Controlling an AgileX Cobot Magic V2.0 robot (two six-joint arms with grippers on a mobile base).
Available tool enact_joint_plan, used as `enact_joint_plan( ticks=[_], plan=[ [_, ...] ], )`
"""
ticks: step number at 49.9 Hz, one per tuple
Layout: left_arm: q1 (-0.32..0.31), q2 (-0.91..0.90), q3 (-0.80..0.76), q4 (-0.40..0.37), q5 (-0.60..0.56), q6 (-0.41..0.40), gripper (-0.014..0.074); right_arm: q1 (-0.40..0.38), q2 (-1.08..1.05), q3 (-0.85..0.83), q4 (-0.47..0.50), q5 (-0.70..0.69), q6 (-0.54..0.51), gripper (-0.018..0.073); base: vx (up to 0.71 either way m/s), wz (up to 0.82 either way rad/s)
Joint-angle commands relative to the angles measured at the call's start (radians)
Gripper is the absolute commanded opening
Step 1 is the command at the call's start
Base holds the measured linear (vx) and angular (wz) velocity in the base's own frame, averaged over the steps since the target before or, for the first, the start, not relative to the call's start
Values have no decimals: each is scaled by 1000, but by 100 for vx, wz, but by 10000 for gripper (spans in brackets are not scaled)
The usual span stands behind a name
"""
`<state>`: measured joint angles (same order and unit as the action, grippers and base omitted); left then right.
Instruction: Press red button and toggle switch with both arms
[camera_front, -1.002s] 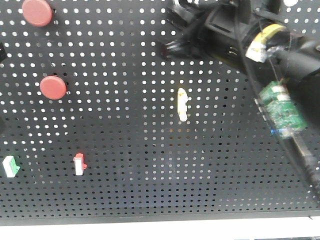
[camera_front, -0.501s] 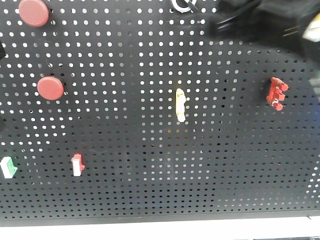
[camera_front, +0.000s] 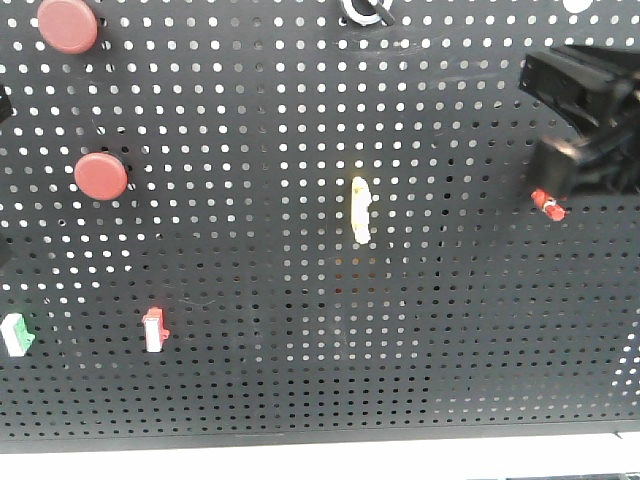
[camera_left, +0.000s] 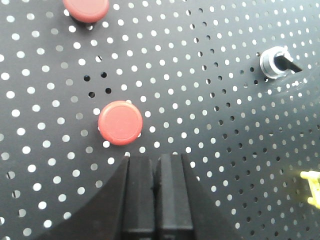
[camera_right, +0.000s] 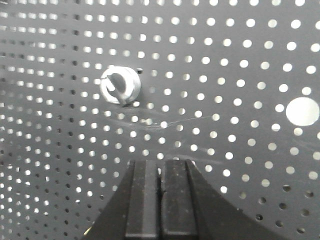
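Toggle switch (camera_front: 548, 205) is at the top centre of the pegboard (camera_front: 300, 380), silver with a black lever. The red button (camera_left: 120, 122) sits just beyond the left gripper (camera_left: 156, 165).

My worry: the right wrist view shows the silver toggle off to the upper left, so that arm could slip past the lever and jab the board. Both arms point straight at the board, fingers closed on nothing.
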<state>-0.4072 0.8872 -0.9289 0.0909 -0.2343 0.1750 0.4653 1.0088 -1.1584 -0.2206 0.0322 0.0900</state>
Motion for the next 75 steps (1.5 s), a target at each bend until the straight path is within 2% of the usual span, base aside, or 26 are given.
enact_joint_plan(
  ticks=[1, 20, 28, 33, 38, 47, 52, 59, 61, 62, 75],
  plan=[
    [0, -8, -28, -6, -67, -10, 1, -2, -19, -20, -10, -84, -5, 0, 0, 0],
    [0, -8, -28, -6, -71, -10, 1, -2, -19, -21, -10, -85, -5, 0, 0, 0],
    [1, -36, 40, -7, -81, -4, 1, -2, -19, -21, -10, -85, -5, 0, 0, 0],
    [54, -134, 165, -8, -69, 18, 1, -2, -19, -21, -10, -86, -5, 0, 0, 0],
    [143, -260, 343, -21, -69, 5, 1, -2, -19, -21, -10, -86, -5, 0, 0, 0],
    [335, -563, 675, -91, -36, -30, 1, -2, -19, -21, -10, -86, -5, 0, 0, 0],
    [404, -719, 806, -91, 8, -30, 1, -2, -19, -21, -10, -86, -5, 0, 0, 0],
    [430, -929, 974, -91, 43, -34, 1, -2, -19, -21, -10, -86, -5, 0, 0, 0],
    [430, -920, 1002, -91, 37, -46, 1, -2, -16, -21, -10, -87, -5, 0, 0, 0],
    [425, -912, 991, -85, 201, -63, 1, -2, -16, -21, -10, -79, -5, 0, 0, -1],
    [425, -915, 991, -91, 249, -63, 1, -2, -16, -21, -10, -70, -5, 0, 0, 0]
  ],
)
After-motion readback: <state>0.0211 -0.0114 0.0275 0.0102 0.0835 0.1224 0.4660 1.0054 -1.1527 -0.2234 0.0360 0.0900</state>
